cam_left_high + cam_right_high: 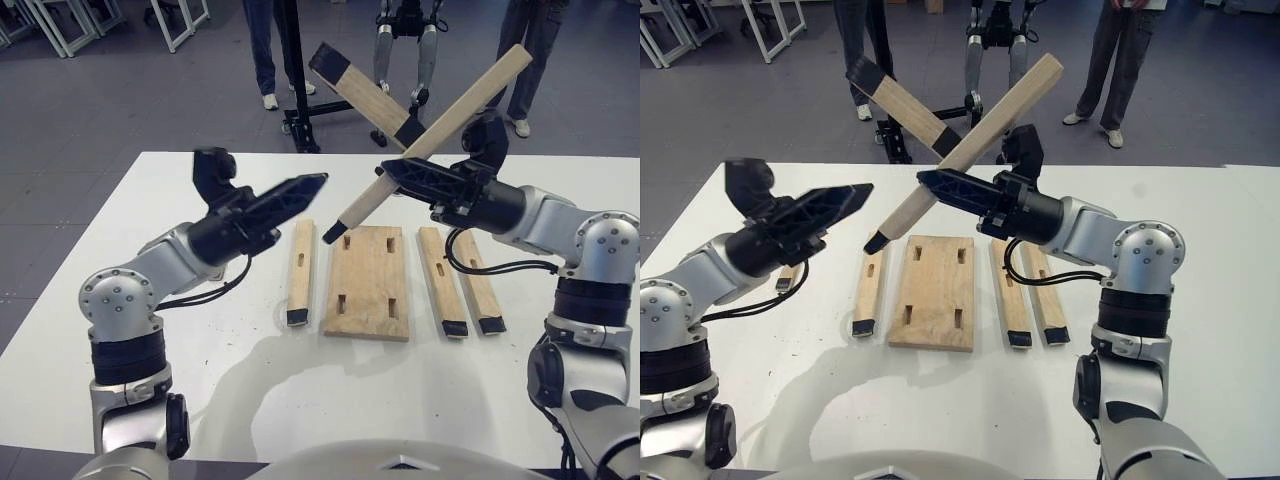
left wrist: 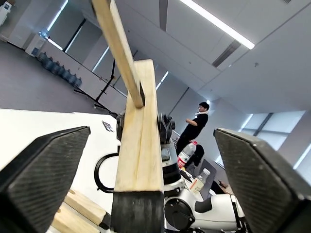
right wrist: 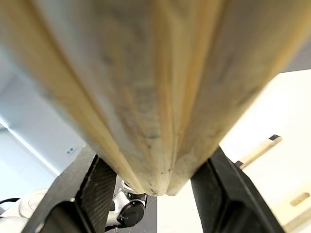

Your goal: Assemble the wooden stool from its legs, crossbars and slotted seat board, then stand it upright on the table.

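Note:
My right gripper [image 1: 388, 172] is shut on a long wooden leg [image 1: 470, 98] and holds it slanted above the table, its black tip [image 1: 332, 234] pointing down over the slotted seat board [image 1: 367, 282]. A shorter bar with black ends [image 1: 362, 93] is joined by one end to that leg in the air. My left gripper [image 1: 318, 181] hovers open just left of the leg's lower end; in the left wrist view the leg [image 2: 138, 145] stands between its spread fingers [image 2: 43, 170]. One leg [image 1: 300, 268] lies left of the board. Two more pieces [image 1: 442, 280] [image 1: 478, 284] lie to its right.
The white table [image 1: 200, 380] has free room at the front and on both sides. Another small wooden piece [image 1: 786, 279] lies under my left arm. A black stand [image 1: 296, 80] rises beyond the far edge.

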You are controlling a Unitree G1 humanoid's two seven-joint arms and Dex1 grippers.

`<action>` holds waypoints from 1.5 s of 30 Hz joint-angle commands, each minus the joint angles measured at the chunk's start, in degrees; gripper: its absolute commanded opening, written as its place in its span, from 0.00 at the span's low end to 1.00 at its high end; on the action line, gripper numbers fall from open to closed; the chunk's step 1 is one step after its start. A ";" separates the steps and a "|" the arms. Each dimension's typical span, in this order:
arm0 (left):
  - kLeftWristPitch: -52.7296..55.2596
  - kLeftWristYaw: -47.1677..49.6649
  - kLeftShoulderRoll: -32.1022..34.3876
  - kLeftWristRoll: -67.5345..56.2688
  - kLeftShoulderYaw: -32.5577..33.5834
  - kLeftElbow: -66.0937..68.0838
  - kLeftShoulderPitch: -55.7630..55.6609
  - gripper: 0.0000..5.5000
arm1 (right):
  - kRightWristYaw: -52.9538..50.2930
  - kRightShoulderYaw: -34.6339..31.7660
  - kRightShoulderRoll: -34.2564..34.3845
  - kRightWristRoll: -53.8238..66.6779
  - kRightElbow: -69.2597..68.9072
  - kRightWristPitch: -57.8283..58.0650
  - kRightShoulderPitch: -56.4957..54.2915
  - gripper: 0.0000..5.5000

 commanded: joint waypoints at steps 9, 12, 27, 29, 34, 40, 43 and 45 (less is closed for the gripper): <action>-11.30 -2.73 16.58 51.51 -32.88 -14.57 3.22 0.98 | 7.09 -3.32 -7.72 -9.08 3.71 -5.47 -2.17 0.38; -15.14 -4.59 16.14 62.55 -42.65 -13.38 1.53 0.98 | 6.72 -3.31 -6.67 -9.79 3.45 -6.06 -1.93 0.38; -23.60 -9.51 10.81 81.65 -47.73 -2.09 -0.69 0.98 | 5.83 -3.77 -4.39 -9.54 1.67 -5.83 -0.71 0.38; -24.28 -10.22 11.11 83.64 -48.23 -1.24 -0.48 0.98 | 5.77 -3.92 -4.48 -9.55 1.74 -5.80 -0.81 0.38; -24.69 -13.17 11.79 87.40 -51.01 -0.67 1.26 0.98 | 5.38 -4.29 -3.81 -9.85 2.28 -6.26 -1.46 0.38; -28.12 -29.65 24.30 89.08 -55.26 -2.78 4.11 0.98 | 8.34 -3.25 -5.29 -13.58 2.27 -7.97 -0.20 0.38; -33.58 -33.94 26.76 90.35 -53.67 2.98 2.24 0.98 | 12.97 -0.43 -7.26 -17.03 1.59 -8.25 1.82 0.38; -36.45 -34.98 26.71 91.63 -52.84 6.61 0.79 0.98 | 17.35 3.42 -9.19 -21.11 1.20 -9.67 4.11 0.38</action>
